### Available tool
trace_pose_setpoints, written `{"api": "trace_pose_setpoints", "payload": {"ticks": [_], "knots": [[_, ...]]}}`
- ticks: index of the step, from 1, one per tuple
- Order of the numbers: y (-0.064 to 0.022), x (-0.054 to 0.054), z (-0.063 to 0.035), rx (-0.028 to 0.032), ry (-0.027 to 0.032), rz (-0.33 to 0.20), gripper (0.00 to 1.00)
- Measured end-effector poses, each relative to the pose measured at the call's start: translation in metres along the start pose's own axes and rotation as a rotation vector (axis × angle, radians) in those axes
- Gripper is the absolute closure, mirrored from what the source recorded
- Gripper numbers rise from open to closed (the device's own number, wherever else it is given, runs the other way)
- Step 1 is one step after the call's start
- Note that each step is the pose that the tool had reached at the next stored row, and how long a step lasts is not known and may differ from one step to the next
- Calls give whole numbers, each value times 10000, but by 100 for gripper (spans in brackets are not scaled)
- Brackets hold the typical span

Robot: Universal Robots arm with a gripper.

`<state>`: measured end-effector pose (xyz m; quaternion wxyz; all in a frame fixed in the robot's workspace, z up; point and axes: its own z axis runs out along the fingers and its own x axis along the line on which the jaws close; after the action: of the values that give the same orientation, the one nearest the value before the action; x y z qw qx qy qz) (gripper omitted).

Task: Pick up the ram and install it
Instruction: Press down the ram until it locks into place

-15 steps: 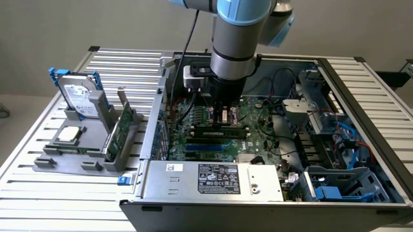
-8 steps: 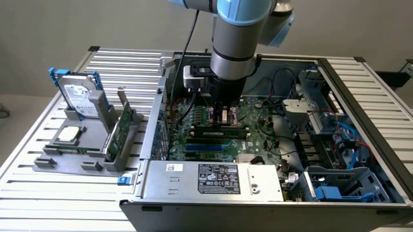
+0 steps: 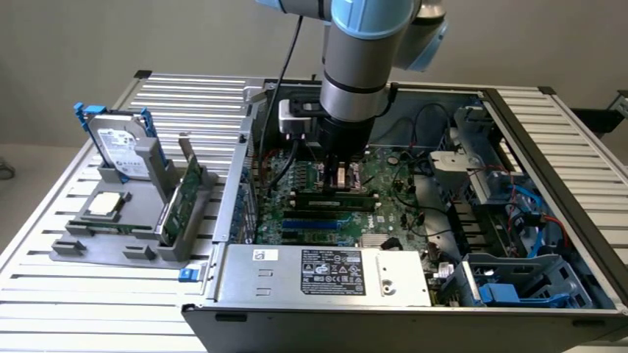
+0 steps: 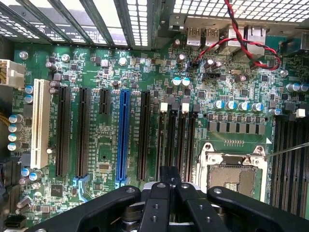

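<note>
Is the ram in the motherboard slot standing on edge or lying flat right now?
On edge: the ram stands upright in a slot of the motherboard, inside the computer case.

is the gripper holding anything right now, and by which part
Nothing shows between the shut gripper fingers above the motherboard; a green ram stick stands in a motherboard slot.

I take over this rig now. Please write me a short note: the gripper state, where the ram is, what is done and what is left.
Gripper: shut, holds nothing, low over the motherboard inside the open computer case.
Ram: stands on edge in a memory slot on the motherboard, inside the case, right by the gripper.
Done: the ram is picked up and set in its slot.
Left: at most, pressing the ram fully home and moving the arm away.
</note>
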<state>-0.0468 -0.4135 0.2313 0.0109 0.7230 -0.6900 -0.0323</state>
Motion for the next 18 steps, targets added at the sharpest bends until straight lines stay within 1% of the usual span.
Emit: {"api": "trace_pose_setpoints", "payload": {"ticks": [18], "knots": [[-4, 3, 67, -4, 9, 0, 89]]}}
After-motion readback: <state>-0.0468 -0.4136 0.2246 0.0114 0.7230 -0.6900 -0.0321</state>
